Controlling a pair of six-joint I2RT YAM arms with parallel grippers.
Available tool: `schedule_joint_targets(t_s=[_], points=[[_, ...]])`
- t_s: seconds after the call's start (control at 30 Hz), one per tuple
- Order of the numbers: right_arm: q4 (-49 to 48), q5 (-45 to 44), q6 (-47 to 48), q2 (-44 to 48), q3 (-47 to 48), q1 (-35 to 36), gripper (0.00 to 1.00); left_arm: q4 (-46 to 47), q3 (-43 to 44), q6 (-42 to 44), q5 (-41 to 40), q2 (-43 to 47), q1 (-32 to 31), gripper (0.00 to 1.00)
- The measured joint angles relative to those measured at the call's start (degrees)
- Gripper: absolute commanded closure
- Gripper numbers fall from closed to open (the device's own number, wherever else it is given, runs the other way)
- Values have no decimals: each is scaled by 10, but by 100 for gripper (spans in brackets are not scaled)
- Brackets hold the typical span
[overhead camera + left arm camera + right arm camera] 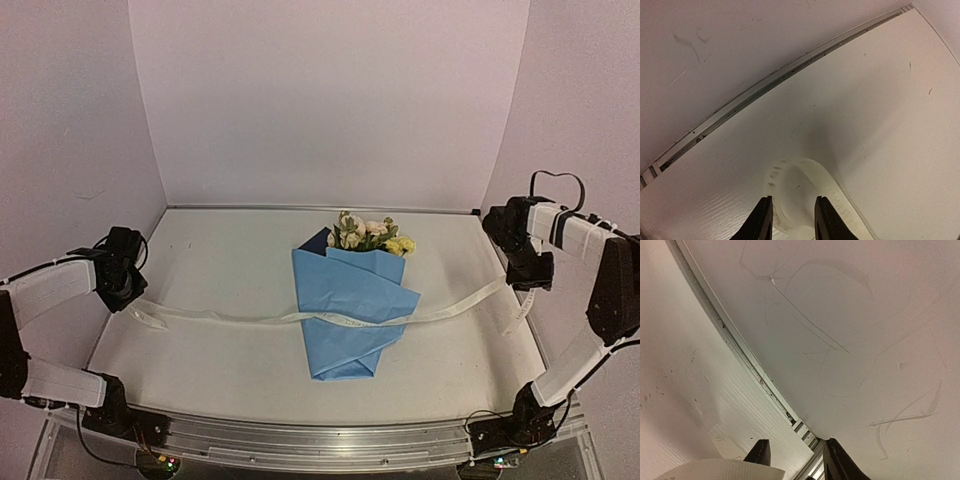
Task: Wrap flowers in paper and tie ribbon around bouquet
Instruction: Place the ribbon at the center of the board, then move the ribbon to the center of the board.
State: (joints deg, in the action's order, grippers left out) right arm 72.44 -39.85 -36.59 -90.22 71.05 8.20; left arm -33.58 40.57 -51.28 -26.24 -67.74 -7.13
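The flowers (368, 234) poke out of the top of the folded blue paper (350, 310), which lies mid-table. The off-white ribbon (250, 318) runs across the paper from left to right. Its left end curls into a loop (800, 185) on the table, just beyond my left gripper (792, 202), whose fingers stand apart and grip nothing. My left gripper (122, 272) hangs over that end. My right gripper (527, 276) is raised at the right wall. In the right wrist view, my right gripper (795, 445) is open, and a ribbon strip (720, 470) crosses in front of one finger.
The white side walls stand close to both grippers, the left wall (70, 150) and the right wall (590, 120). A metal seam (765, 85) marks where the table meets the wall. The table's aluminium front rail (320, 435) runs between the arm bases.
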Motion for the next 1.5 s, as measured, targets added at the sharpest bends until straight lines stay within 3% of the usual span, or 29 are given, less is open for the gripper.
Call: schedule_joint_targets(t_s=[0.13,0.23,0.3,0.6,0.8,1.03,1.23,1.5], points=[[2,14,3,-7,1,-1,18,17,-2,-2,17,-8,24,19],[4,20,13,-7,6,-2,3,28,0,0,27,-16,42,5],[5,33,17,-7,11,-8,2,31,6,5,37,-22,49,1],[15,108,35,-11,38,-57,2,57,67,44,127,-39,55,1],[-25,268,54,-8,33,-51,2,91,89,82,247,-41,47,4],[-208,503,52,33,-52,29,2,155,97,94,366,-94,-98,9],[-342,583,41,-33,-50,106,2,220,97,93,439,-163,-176,9],[-435,629,39,-118,-50,137,2,262,138,96,510,-269,-247,10]])
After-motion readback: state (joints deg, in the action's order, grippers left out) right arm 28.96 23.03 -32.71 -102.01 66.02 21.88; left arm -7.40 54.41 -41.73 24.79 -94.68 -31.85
